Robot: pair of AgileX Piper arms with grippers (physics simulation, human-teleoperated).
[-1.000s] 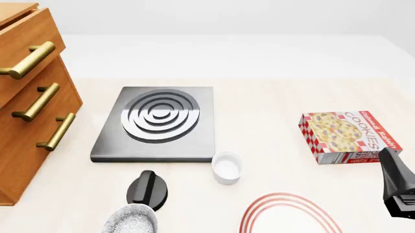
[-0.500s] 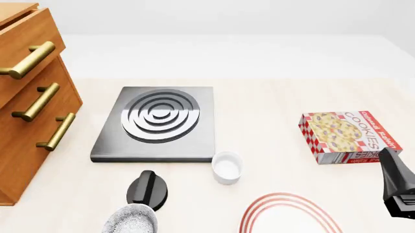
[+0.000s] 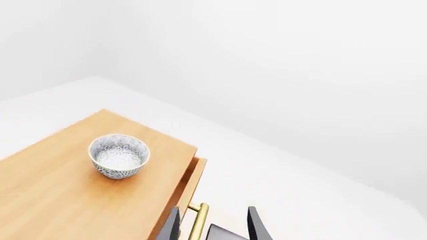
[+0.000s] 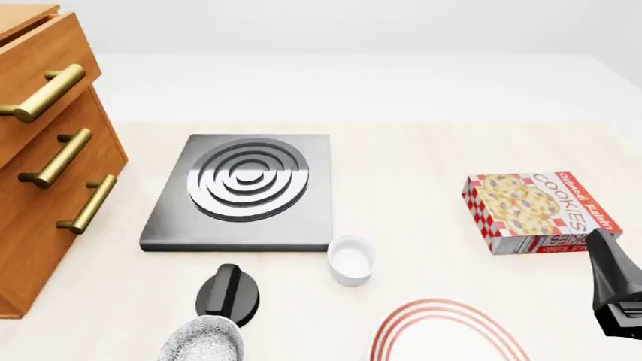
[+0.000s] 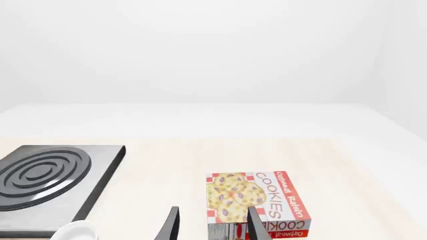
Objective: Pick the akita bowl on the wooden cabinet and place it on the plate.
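The akita bowl (image 3: 119, 156), white with fine dark speckles, stands upright on top of the wooden cabinet (image 3: 60, 195), near the top's edge above a brass handle. My left gripper (image 3: 215, 227) hovers apart from it, off the cabinet's drawer side, fingers open and empty. In the front view the cabinet (image 4: 40, 218) fills the left edge and its top is out of frame. The plate (image 4: 441, 303), white with red rings, lies at the near edge, cut off by the frame. My right gripper (image 5: 213, 227) is open and empty, its arm (image 4: 614, 289) at the far right.
A second speckled bowl (image 4: 201, 342) sits on the table at the near edge beside a black knob (image 4: 228, 292). A grey stove plate (image 4: 246, 188) lies mid-table, a small white ramekin (image 4: 351, 258) just in front of it. A cookies box (image 4: 537, 210) lies at the right.
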